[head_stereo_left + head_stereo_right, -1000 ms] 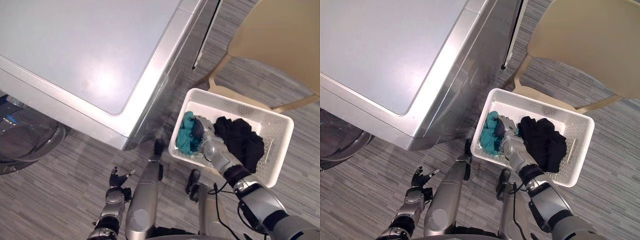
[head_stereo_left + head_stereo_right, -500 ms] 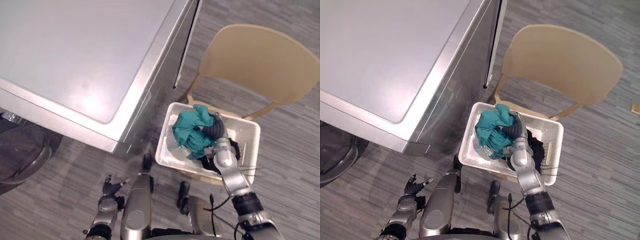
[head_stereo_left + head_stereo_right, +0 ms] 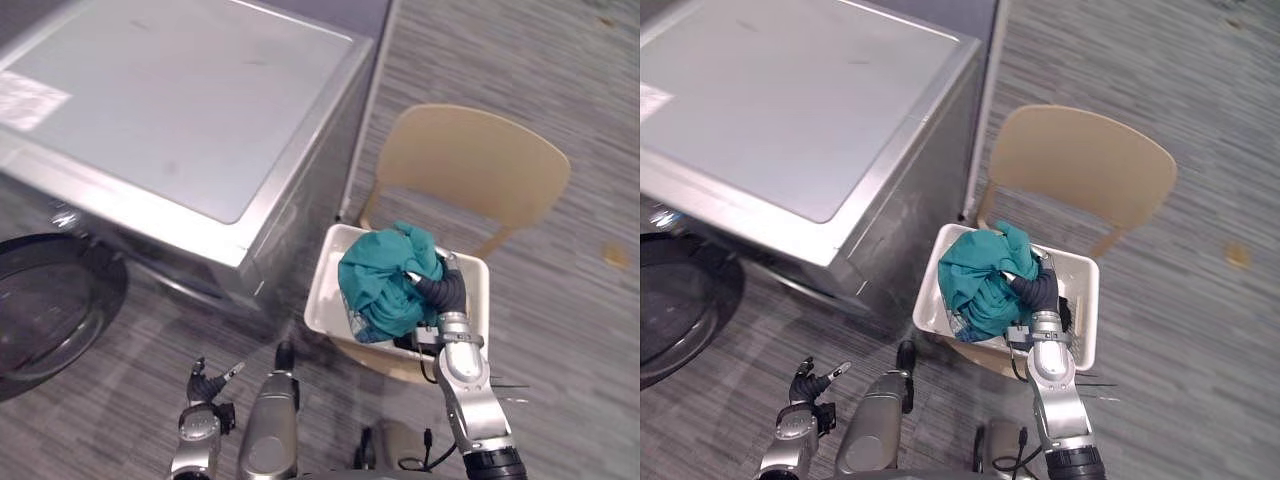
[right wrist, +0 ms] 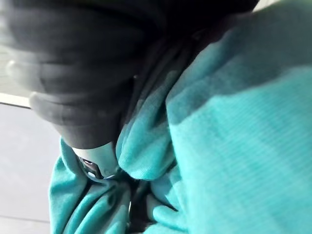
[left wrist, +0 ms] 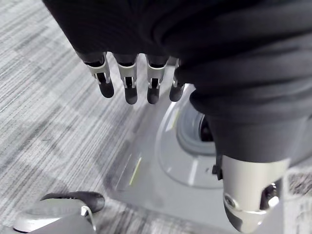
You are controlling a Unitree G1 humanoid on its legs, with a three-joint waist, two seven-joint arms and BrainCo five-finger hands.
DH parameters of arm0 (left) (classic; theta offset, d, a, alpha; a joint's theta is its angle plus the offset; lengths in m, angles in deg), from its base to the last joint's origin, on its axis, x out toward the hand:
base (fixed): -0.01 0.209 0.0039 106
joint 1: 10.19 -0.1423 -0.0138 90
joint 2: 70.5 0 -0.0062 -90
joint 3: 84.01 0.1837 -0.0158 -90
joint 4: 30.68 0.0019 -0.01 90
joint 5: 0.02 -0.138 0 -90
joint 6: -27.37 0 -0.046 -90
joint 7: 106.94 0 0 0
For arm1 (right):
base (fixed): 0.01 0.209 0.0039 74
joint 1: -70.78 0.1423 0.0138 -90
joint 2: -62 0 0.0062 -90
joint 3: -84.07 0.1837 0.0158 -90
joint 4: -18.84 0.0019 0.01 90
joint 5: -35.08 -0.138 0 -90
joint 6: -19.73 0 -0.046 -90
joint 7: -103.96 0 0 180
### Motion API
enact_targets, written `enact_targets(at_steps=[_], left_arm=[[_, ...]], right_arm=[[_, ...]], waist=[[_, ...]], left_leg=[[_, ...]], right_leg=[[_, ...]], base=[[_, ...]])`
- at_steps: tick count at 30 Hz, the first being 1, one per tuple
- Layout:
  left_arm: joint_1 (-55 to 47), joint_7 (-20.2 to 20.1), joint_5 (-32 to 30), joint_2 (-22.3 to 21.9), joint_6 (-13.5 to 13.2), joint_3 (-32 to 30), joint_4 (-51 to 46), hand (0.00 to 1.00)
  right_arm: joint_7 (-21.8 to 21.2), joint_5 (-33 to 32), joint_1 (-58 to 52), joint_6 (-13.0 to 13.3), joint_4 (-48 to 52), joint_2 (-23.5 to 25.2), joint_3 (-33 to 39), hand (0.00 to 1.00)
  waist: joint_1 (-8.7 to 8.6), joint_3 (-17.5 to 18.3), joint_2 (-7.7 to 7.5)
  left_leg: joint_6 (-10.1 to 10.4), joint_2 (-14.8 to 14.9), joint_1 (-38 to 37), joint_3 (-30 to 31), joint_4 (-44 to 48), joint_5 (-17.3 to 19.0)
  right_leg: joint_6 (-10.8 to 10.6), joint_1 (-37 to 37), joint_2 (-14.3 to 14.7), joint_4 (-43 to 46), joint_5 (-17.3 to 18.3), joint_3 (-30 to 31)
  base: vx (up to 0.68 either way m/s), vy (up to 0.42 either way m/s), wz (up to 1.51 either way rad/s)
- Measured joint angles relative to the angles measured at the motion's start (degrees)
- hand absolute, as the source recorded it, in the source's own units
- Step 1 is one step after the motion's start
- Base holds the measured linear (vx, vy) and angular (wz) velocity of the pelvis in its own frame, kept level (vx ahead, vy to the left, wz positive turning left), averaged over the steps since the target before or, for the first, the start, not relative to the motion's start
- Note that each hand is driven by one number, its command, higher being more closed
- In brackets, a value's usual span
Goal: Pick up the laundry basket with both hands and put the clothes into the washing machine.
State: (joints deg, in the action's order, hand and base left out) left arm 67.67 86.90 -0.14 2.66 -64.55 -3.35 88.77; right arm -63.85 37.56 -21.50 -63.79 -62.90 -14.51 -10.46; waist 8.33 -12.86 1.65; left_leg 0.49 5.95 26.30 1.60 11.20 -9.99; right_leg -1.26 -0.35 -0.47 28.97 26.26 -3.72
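My right hand (image 3: pixel 447 292) is shut on a bunched teal garment (image 3: pixel 380 285), holding it up over the white laundry basket (image 3: pixel 322 290). In the right wrist view the teal cloth (image 4: pixel 234 146) wraps round my thumb and fingers. The basket rests on the seat of a beige chair (image 3: pixel 470 170), with some dark clothing (image 3: pixel 1064 312) left inside. The silver washing machine (image 3: pixel 190 130) stands to the basket's left, its round dark door (image 3: pixel 50 310) swung open. My left hand (image 3: pixel 208 383) hangs low near the floor, its fingers (image 5: pixel 126 83) relaxed and holding nothing.
The chair's back rises behind the basket. Grey striped carpet (image 3: pixel 580 130) lies open to the right and in front. Past my left hand, the left wrist view shows the washer's front with its round opening (image 5: pixel 195 146).
My right hand has risen from inside the basket with the teal garment bunched in it. The whole view has shifted, so the camera moved. The left hand stays low.
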Motion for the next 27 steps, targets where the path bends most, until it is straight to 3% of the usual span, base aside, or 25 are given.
enact_targets(at_steps=[1,2,4,7,8,10,11,13,14,21,27], left_arm=[[-1.3,-0.1,0.7,-0.8,0.0,2.0,-2.3,0.0],[-1.9,-0.3,1.5,-1.3,0.0,5.1,-5.1,0.0],[-1.5,-1.8,1.8,-1.0,-0.1,8.5,-10.8,0.0],[-2.2,-4.0,1.7,1.3,-2.5,11.4,-23.3,0.0],[-1.5,-4.6,1.7,2.3,-4.1,11.5,-26.0,0.0],[0.7,-5.7,1.7,3.8,-6.5,11.8,-28.8,0.0],[1.3,-6.3,1.7,4.1,-7.0,12.0,-29.0,0.0],[3.5,-7.7,1.6,5.4,-7.5,15.5,-29.5,0.0],[4.1,-7.9,1.3,6.1,-7.5,16.9,-29.5,0.0],[5.5,-12.1,-2.1,11.3,-8.7,28.6,-29.4,0.0],[8.4,-12.3,-5.7,13.1,-9.2,31.6,-26.3,0.0]], right_arm=[[0.0,-0.5,-0.1,-0.1,-0.1,-1.0,0.2,1.0],[0.0,-0.9,-0.3,-0.1,-0.2,-2.8,0.8,1.0],[-0.3,-2.1,0.9,-0.3,-1.6,-3.6,2.7,1.0],[-1.6,-4.4,1.0,-0.1,-1.2,-3.6,3.7,1.0],[-2.5,-4.8,1.2,0.0,-1.2,-3.5,3.3,1.0],[-4.4,-5.3,2.6,0.0,-2.0,-3.6,2.0,1.0],[-5.2,-5.3,3.0,0.1,-2.5,-3.6,1.8,1.0],[-7.3,-5.4,5.2,0.4,-4.7,-3.5,1.1,1.0],[-7.7,-5.5,6.0,0.5,-5.8,-3.4,1.1,1.0],[-11.4,-7.7,9.1,0.8,-13.3,-2.4,-7.5,1.0],[-13.7,-11.4,10.1,0.8,-14.9,-2.0,-12.4,1.0]], waist=[[-0.31,0.2,1.19],[-1.39,0.4,2.39],[-2.0,-0.4,1.16],[-2.76,0.0,0.58],[-3.05,0.2,0.79],[-3.19,0.7,0.94],[-3.22,1.1,1.03],[-3.19,2.4,1.86],[-3.23,2.4,1.71],[-3.23,5.8,0.39],[-3.39,7.2,0.35]], left_leg=[[-0.2,0.1,-0.3,0.8,-3.2,0.1],[-0.9,0.0,-0.8,0.3,-7.8,4.6],[-0.6,-0.8,0.2,-4.5,-4.3,6.2],[-0.4,-2.4,-3.5,-6.4,10.5,7.0],[0.9,-2.2,-5.7,-6.1,13.0,12.2],[2.1,-2.1,-10.4,-4.8,11.6,16.0],[2.1,-2.1,-11.8,-4.5,9.2,15.9],[4.0,-1.8,-17.0,-2.1,-2.2,14.3],[4.8,-1.8,-17.5,-1.6,-3.5,13.7],[2.4,-3.2,-22.6,-3.0,-11.0,8.6],[2.0,-3.1,-24.9,-3.3,-14.5,6.1]], right_leg=[[0.7,0.0,0.8,-1.2,0.3,-2.0],[2.4,0.4,1.4,-3.6,-0.6,-5.7],[5.5,-0.1,-0.7,-6.1,-2.5,-10.5],[7.1,-1.2,-2.5,-7.4,-4.9,-15.6],[7.5,-1.4,-2.5,-8.2,-5.7,-17.1],[7.8,-1.8,-2.3,-10.9,-8.2,-18.8],[7.7,-1.8,-1.9,-12.2,-9.2,-19.2],[7.1,-1.9,-0.4,-15.4,-11.7,-20.6],[6.8,-1.9,-0.4,-15.4,-12.0,-20.9],[4.7,-0.6,-1.4,-17.5,-14.8,-17.9],[4.8,0.2,-0.9,-18.4,-16.3,-16.7]], base=[[-0.23,-0.167,1.17],[-0.22,-0.177,1.4],[-0.3,-0.177,1.44],[-0.27,-0.136,1.01],[-0.22,-0.045,0.63],[-0.16,0.001,0.53],[-0.13,0.015,0.42],[-0.1,0.028,0.32],[-0.09,0.052,0.25],[-0.06,0.081,-0.05],[-0.09,0.007,-0.07]])
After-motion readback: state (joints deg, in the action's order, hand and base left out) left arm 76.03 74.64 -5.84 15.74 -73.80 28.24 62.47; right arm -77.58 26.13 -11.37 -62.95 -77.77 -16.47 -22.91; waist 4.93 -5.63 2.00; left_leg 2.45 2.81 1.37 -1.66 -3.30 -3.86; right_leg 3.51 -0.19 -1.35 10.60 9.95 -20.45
